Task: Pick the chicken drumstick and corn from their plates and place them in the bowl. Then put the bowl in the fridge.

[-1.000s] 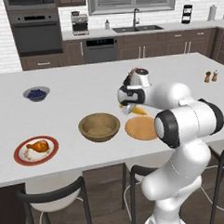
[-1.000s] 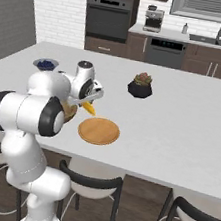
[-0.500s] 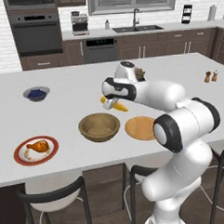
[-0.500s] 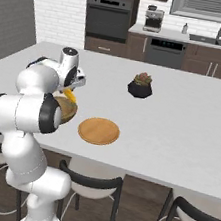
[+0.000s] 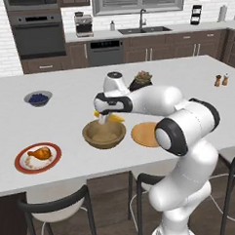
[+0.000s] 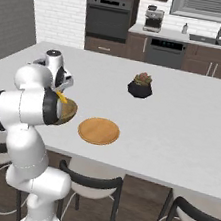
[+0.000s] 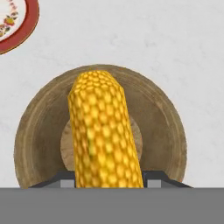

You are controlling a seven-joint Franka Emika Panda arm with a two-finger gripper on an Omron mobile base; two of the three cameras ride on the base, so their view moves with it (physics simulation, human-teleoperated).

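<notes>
- You have the corn (image 7: 104, 135) clamped in the gripper (image 5: 104, 118), hanging right above the wooden bowl (image 5: 104, 134); the hand view shows the cob lying across the middle of the bowl's hollow, and you can see no contact with it.
- From the left base view, you see a yellow end of the cob poking out on each side of the gripper fingers, above the bowl's far rim.
- From the right base view, the arm's own white body covers most of the bowl (image 6: 67, 112), and the corn (image 6: 61, 96) shows as a thin yellow sliver.
- The tan plate (image 5: 145, 134) lies bare just to the right of the bowl in the left base view, close but apart from it.
- The chicken drumstick (image 5: 40, 153) rests on the red-rimmed plate (image 5: 24, 166) near the front left edge of the tabletop (image 5: 185, 77); a corner of that plate's rim appears at the top left of the hand view.
- Farther back on the left you have a small grey bowl of blueberries (image 5: 38, 98).
- Behind the arm stands a dark potted plant (image 6: 141, 85), and two small shakers (image 5: 221, 80) sit well off to the right.
- Nothing lies between the held cob and the bowl.
</notes>
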